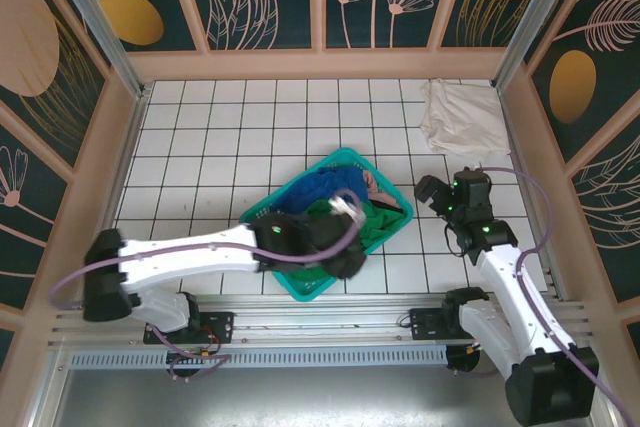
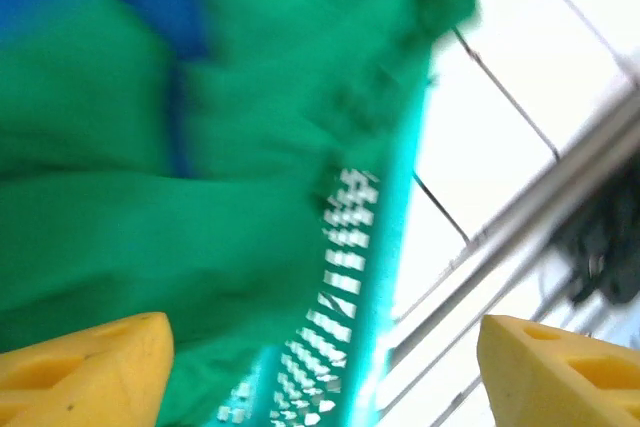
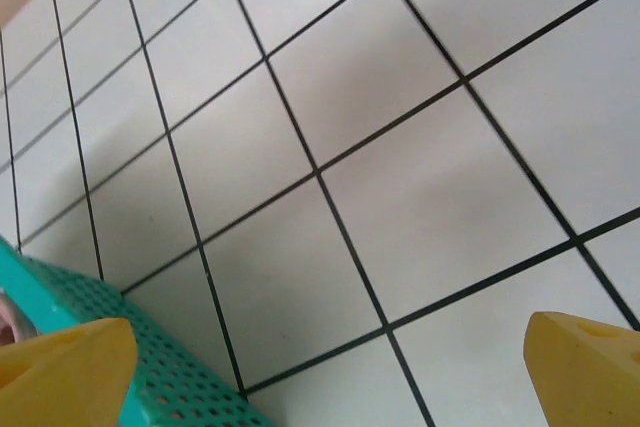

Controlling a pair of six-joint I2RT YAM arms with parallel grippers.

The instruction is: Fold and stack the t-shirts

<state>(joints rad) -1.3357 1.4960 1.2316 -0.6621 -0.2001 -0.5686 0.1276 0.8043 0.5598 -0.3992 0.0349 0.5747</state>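
I use the teal basket [image 1: 308, 289] as my marker, and it sits on the white tiled table [image 1: 200, 147]. The green t-shirt [image 1: 378, 229] lies bunched up inside the basket, on the side nearest the right arm, pushed up against the rim. The blue t-shirt [image 1: 318, 187] is in the basket too, crumpled on the far side and touching the green one. The cream-white t-shirt [image 1: 458, 115] is outside the basket. It lies roughly flat on the table, well past the basket, far off to the right. My left gripper [image 1: 345, 209] hangs over the basket, just above the cloth. Its wrist picture is blurry, but I can see the two yellow fingers [image 2: 90, 367] wide apart with nothing pinched between them. The green t-shirt and the basket's holey wall lie beyond them. My right gripper [image 1: 433, 192] is just outside the basket on its right side, over bare tiles. Its fingers are spread wide too, and it holds nothing. A corner of the basket sits close to one of them.
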